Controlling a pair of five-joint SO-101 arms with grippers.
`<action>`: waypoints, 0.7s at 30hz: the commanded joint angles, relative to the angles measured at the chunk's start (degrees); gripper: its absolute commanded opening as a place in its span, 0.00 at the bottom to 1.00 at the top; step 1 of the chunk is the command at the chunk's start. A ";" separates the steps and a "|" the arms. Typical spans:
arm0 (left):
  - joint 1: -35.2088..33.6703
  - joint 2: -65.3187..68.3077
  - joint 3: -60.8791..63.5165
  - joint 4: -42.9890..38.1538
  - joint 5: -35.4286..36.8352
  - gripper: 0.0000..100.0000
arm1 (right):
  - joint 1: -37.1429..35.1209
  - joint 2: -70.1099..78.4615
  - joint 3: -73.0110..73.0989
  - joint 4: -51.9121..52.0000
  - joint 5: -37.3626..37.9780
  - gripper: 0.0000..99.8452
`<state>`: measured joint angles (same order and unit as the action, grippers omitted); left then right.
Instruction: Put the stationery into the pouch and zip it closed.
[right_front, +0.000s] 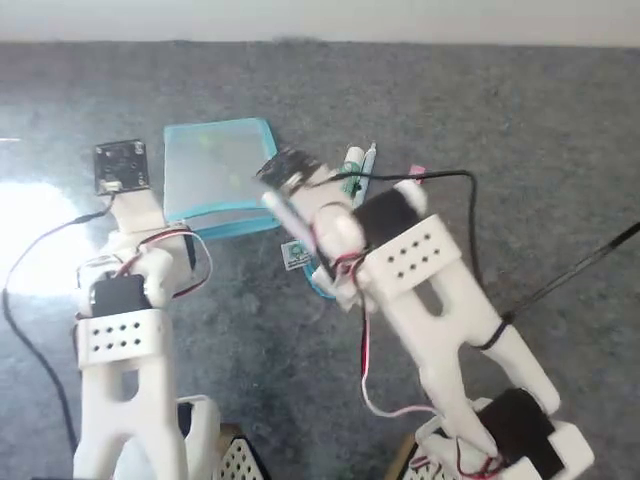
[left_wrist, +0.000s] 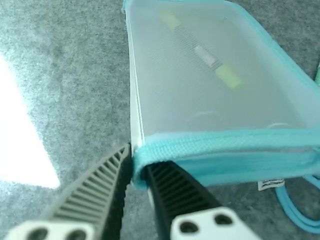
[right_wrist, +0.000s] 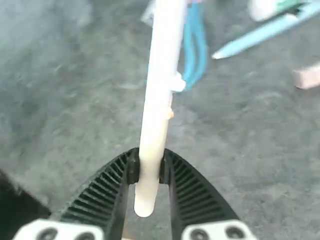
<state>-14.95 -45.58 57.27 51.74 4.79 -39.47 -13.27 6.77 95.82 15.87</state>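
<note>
"Two grippers were at work. What had each got hold of?"

"The left gripper (left_wrist: 137, 162) was nipped almost closed on the pouch (left_wrist: 210, 95), at a corner of its zipper band. The right gripper (right_wrist: 148, 157) was clamped round a white pen (right_wrist: 160, 90), close to one end."

"And where did the pouch lie?"

"Raised at the gripped corner, at about ten o'clock from the middle of the table (right_front: 560, 120), with a yellow-green marker (left_wrist: 200, 52) inside. A blue pen (right_wrist: 260, 35) and a pink eraser (right_wrist: 307, 77) lay loose at three o'clock of the pouch."

"How did you think they would handle?"

"The pouch looked thin, soft and floppy, so its walls would probably buckle. The stitched band seemed the only firm place to hold. The pen looked light, stiff and smooth. Held so near its end it could swivel, and a grip nearer the middle would have been steadier."
</note>
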 joint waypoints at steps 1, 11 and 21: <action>2.46 -0.97 0.84 -4.57 0.00 0.01 | -2.42 -2.33 -2.37 2.51 0.62 0.01; 3.16 -0.70 0.92 -5.63 1.32 0.01 | -2.42 -1.63 -2.46 6.02 3.52 0.01; 3.16 -1.05 1.01 -5.45 1.14 0.01 | -2.33 3.74 -3.16 -2.59 0.88 0.01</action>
<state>-12.22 -45.58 58.86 47.69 5.58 -41.76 -12.04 6.68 95.65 18.42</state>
